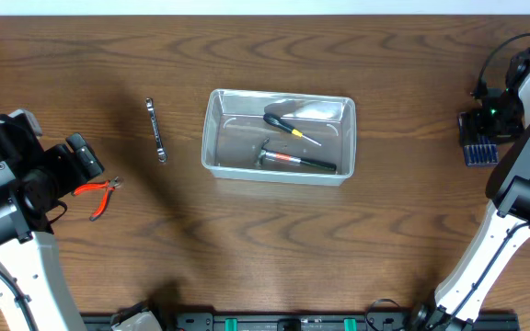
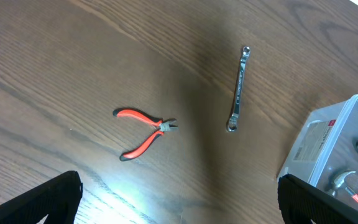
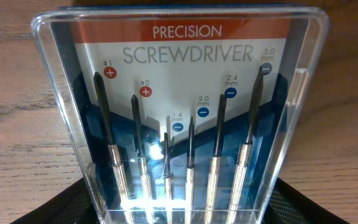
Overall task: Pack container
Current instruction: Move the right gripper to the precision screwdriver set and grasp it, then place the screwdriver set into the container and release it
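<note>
container (image 1: pixel 233 138) mid-table, between both grippers, well apart from each. left gripper (image 2: pixel 179 186) off container's left side, fingers spread wide, nothing in them. right gripper (image 3: pixel 179 211) off container's right side, over screwdriver case (image 3: pixel 179 74). pinching it or not? can't tell. case reads "PRECISION SCREWDRIVER", #1, #0, 1.4 / 2.0 / 2.4 / 3.0 mm.

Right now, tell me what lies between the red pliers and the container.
A silver wrench lies between the pliers and the container, touching neither; the overhead view shows it best.
</note>
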`<move>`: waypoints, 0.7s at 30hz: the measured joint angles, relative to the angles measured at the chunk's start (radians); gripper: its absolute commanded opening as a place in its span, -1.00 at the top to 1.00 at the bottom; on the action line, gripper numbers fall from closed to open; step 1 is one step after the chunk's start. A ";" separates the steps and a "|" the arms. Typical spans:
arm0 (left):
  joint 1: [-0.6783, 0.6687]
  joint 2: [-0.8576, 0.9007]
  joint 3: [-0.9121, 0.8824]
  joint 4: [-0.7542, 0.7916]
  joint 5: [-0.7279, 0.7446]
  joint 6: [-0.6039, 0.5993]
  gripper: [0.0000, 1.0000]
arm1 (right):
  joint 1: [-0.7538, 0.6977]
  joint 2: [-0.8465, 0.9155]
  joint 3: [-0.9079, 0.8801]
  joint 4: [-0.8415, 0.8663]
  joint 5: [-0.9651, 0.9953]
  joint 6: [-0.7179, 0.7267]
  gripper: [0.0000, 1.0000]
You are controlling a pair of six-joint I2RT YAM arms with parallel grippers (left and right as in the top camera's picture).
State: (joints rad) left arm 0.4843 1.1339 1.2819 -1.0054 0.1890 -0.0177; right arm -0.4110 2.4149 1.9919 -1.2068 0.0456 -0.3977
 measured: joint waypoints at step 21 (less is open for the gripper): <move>0.000 0.000 0.000 0.013 0.007 0.014 -0.97 | 0.304 -0.171 0.331 -0.061 -0.164 -0.020 0.76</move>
State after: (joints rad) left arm 0.4843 1.1339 1.2819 -0.9920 0.1963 -0.0036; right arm -0.1074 2.2444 2.3226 -1.2678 -0.1188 -0.4175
